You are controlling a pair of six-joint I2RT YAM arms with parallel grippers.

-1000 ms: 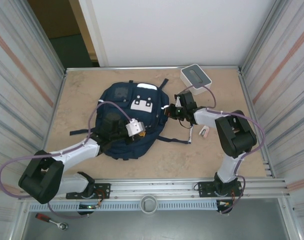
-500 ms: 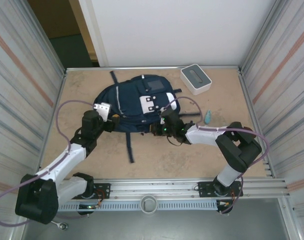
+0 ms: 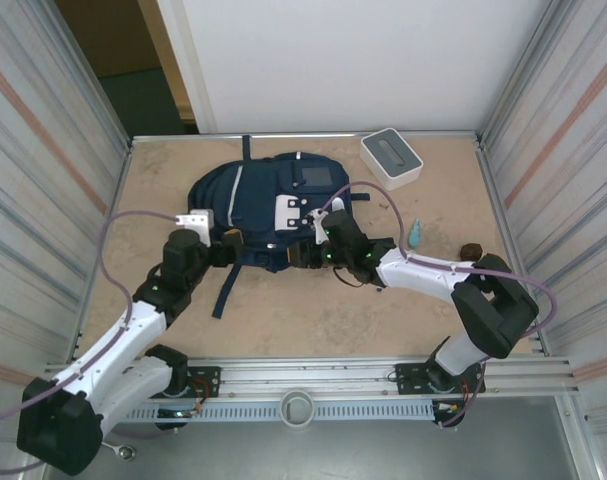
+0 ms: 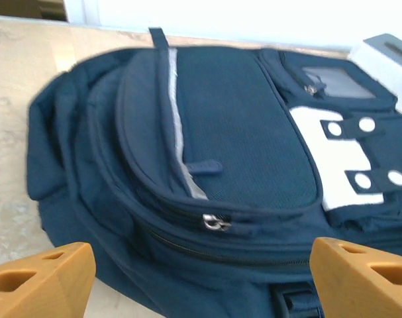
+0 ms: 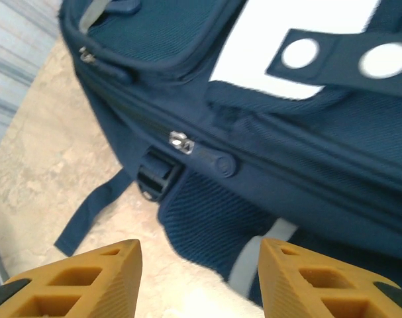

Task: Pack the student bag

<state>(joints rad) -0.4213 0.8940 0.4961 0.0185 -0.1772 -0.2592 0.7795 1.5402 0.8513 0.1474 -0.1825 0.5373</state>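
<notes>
The student bag [image 3: 268, 200] lies flat at the back middle of the table, navy with white patches [image 3: 288, 208] and buckle tabs, zippers shut. My left gripper [image 3: 233, 241] stands open at its near left edge, orange fingers [image 4: 38, 278] wide on either side of the bag's lower rim, a zipper pull [image 4: 217, 222] just ahead. Open too, my right gripper [image 3: 305, 256] sits at the near right edge, fingers [image 5: 320, 278] apart over the table, facing a zipper pull [image 5: 181, 141] and a black buckle [image 5: 154, 177]. Neither gripper holds anything.
A white box [image 3: 391, 157] stands at the back right. A small teal item [image 3: 413, 233] and a dark brown lump [image 3: 471, 250] lie right of the bag. A loose strap [image 3: 226, 285] trails toward the front. Corrugated walls close in both sides.
Both grippers have opened and let go of the bag. The bag has turned and come to rest farther back; its strap swung left. The left arm has drawn back to the left.
</notes>
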